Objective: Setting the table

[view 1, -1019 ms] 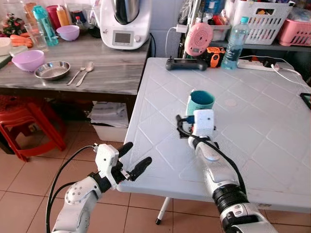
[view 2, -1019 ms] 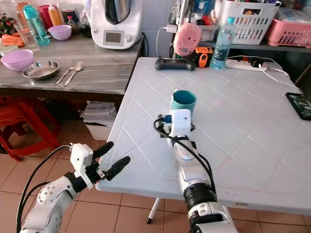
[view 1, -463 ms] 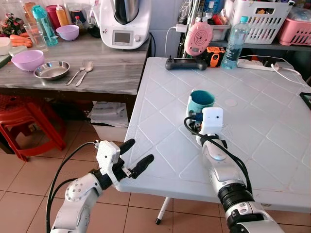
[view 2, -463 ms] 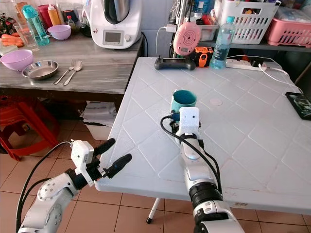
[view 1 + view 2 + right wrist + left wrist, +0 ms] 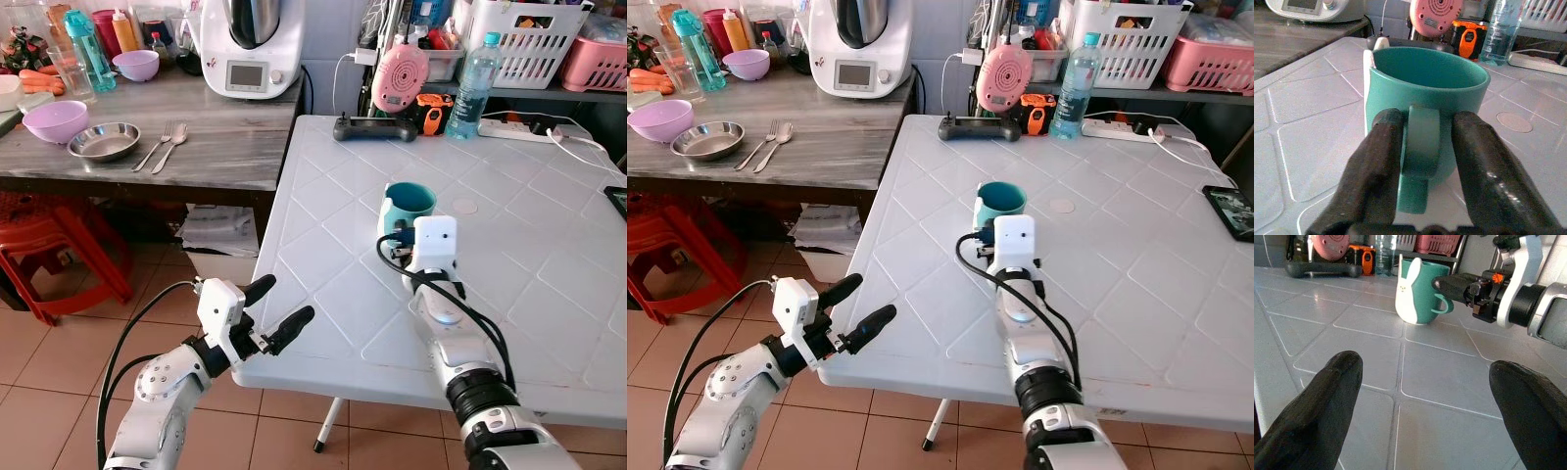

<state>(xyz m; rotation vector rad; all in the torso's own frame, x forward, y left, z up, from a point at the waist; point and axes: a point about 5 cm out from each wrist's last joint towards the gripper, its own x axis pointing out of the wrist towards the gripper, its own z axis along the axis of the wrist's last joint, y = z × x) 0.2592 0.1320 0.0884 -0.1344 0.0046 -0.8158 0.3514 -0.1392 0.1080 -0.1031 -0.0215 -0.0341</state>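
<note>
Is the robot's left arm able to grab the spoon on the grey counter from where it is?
Probably not. The left gripper hovers open at the white table's near corner, while the spoon lies far off on the grey counter, apparently beyond its reach.

Head stereo: we look forward and down from above at the white table (image 5: 549,294), medium range.
Left wrist: we sit low at the table's near edge, looking across it at the teal mug (image 5: 1420,291).
Right wrist: we're right up against the mug's handle.
Overlap: all views share mug and tabletop.
</note>
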